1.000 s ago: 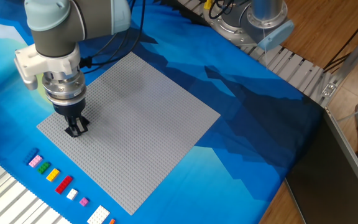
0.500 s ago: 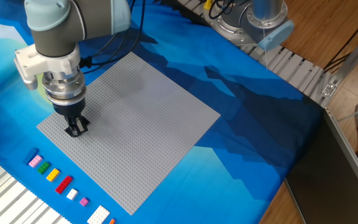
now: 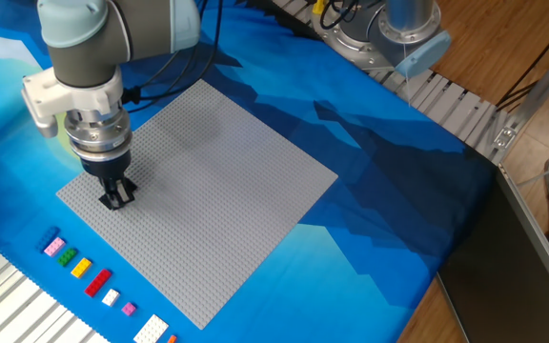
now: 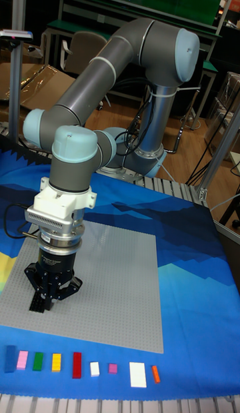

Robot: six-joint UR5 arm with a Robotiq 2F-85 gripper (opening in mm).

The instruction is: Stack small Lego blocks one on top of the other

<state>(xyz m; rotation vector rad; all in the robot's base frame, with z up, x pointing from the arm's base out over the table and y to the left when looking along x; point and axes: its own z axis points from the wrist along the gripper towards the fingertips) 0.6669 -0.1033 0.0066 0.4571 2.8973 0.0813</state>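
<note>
My gripper [image 3: 115,198] [image 4: 49,301] points straight down over the near-left corner of the grey baseplate [image 3: 217,181] [image 4: 127,280]. Its fingers converge on a flat black Lego block [image 4: 37,300] that rests against the plate; the grip itself is partly hidden. Loose small Lego blocks lie in a row on the blue cloth in front of the plate: pink [image 3: 53,245] [image 4: 23,360], green [image 3: 66,256] [image 4: 39,361], yellow [image 3: 81,268] [image 4: 56,362], red [image 3: 97,280] [image 4: 77,364], small white [image 3: 111,297] [image 4: 95,368], purple [image 3: 129,309] [image 4: 113,368], larger white [image 3: 152,331] [image 4: 138,374] and orange [image 4: 155,374].
A blue patterned cloth [image 3: 379,191] covers the table. A metal roller rail [image 3: 8,305] runs along the near edge in front of the block row. The arm's base [image 3: 389,38] stands at the far side, with cables beside it. A dark blue piece [image 4: 9,358] lies left of the pink block.
</note>
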